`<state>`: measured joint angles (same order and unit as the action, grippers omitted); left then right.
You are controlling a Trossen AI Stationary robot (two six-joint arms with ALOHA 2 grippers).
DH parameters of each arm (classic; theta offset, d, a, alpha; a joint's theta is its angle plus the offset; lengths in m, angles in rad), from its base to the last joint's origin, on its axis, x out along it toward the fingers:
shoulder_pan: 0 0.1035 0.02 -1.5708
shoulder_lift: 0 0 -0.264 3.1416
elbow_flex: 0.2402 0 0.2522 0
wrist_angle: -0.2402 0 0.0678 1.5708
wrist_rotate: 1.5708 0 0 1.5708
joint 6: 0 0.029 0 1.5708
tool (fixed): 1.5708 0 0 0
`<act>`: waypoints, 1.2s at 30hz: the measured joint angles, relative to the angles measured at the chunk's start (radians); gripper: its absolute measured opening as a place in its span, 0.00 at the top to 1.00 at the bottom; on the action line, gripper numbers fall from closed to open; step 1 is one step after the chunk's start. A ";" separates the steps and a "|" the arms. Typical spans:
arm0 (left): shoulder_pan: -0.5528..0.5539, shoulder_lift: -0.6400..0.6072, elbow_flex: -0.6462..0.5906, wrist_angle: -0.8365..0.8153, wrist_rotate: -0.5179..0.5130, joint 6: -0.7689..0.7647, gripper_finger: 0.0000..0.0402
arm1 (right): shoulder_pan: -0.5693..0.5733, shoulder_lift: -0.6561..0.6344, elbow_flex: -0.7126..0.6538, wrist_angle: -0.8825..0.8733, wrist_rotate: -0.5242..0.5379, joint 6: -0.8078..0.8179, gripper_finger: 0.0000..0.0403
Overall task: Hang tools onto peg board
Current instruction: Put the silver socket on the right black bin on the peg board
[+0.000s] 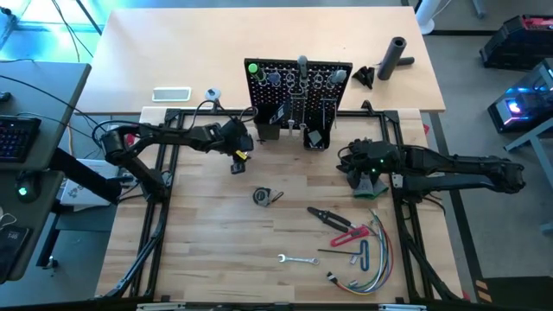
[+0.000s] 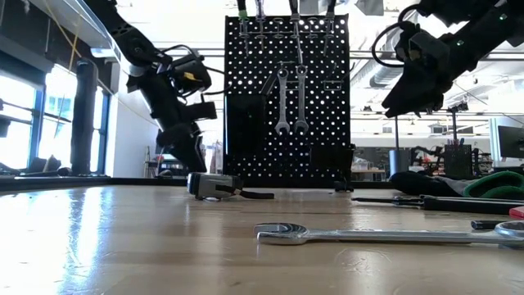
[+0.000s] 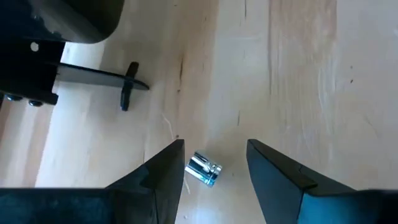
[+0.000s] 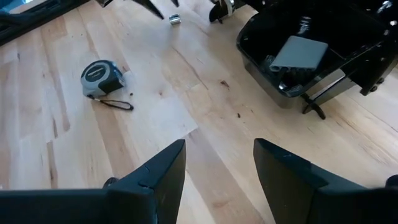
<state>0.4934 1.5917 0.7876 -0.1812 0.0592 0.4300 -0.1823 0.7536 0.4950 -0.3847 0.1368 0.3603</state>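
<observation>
The pale wood table carries the peg board at its back edge, wrenches hung on it. More tools lie toward the front right corner, a tape measure mid-table. The left gripper hovers released over a small socket; the right gripper is released too. Beyond is a windowed workshop.

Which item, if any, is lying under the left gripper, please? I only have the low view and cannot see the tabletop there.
Observer: A small silver socket lies on the table, between the open fingers of the left gripper.
Operator: Thank you. Is the right gripper carrying anything?
Observer: No, its fingers are open and empty, above bare wood, with the tape measure lying beyond them.
Operator: What lies behind the wrench in front of me?
Observer: Red-handled pliers, seen from above on the right half of the table.
</observation>
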 joint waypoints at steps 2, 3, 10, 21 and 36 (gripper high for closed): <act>0.000 0.000 0.000 -0.006 0.000 0.028 0.58 | 0.014 0.000 0.000 0.000 0.000 0.001 0.54; 0.000 0.000 0.000 -0.010 0.000 0.043 0.58 | 0.020 0.000 0.000 0.000 0.000 0.002 0.54; 0.000 0.034 0.000 -0.009 0.019 0.117 0.58 | 0.045 0.000 0.000 0.000 0.012 0.020 0.54; 0.005 0.060 0.001 -0.001 0.008 0.154 0.58 | 0.067 0.000 0.000 -0.001 0.038 0.036 0.54; 0.027 0.060 0.001 0.028 0.020 -0.107 0.57 | 0.067 0.001 0.000 -0.026 0.048 0.043 0.54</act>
<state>0.5207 1.6520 0.7883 -0.1530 0.0787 0.3226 -0.1150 0.7544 0.4953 -0.4110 0.1844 0.4032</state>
